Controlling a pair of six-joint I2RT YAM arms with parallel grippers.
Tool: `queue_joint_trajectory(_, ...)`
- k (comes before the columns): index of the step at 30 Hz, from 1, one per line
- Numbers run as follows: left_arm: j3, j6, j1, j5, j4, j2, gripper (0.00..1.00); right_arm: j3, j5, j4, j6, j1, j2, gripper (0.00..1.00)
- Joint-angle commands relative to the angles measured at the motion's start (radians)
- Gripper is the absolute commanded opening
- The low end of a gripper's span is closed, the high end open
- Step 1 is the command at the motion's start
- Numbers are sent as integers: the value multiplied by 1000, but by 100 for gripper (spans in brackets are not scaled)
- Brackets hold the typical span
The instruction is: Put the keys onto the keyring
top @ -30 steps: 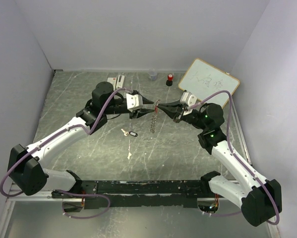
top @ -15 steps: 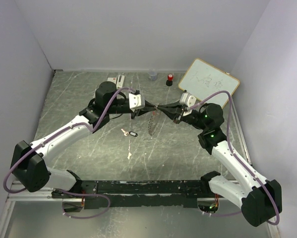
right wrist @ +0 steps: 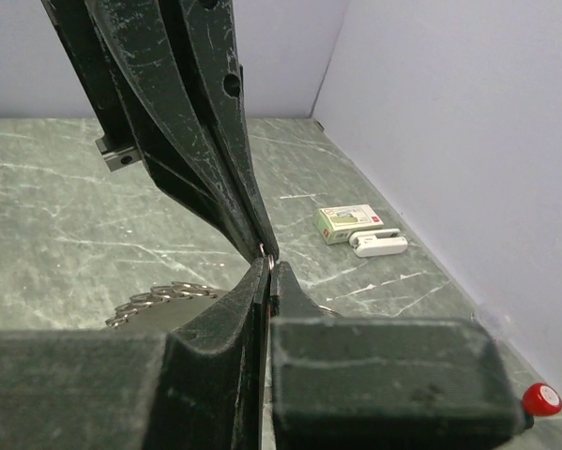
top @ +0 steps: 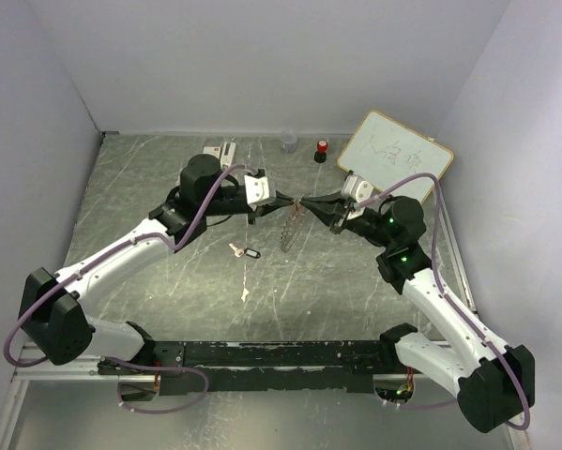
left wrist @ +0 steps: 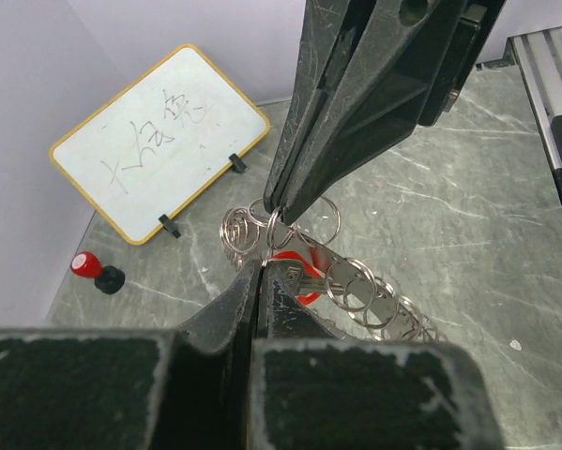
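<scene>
- Now my left gripper (left wrist: 259,274) is closed tight, not open like before.
- My right gripper (left wrist: 281,204) pinches the keyring (left wrist: 354,284); what the left clamps is hidden.

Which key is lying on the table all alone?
The key with the black tag, flat on the table, apart from everything else. The red-headed key is up among the silver rings.

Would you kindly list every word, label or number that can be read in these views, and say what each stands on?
Nothing here reads clearly.
whiteboard: grey handwritten strokes, too scrawled to make out.
small box: printed label with a red patch, too small to read.
</scene>
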Motion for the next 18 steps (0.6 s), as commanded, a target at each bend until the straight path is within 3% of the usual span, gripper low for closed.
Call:
queue_joint_trajectory(1, 19, -5, -3, -86, 13, -54, 7, 15, 33, -10, -14, -1, -34, 0)
queue_joint_trajectory(11, -7, -8, -13, -89, 25, -58, 7, -59, 56, 225, 133, -3, -35, 0)
queue_joint_trajectory(18, 17, -10, -17, -170, 17, -71, 7, -48, 110, 155, 119, -3, -38, 0)
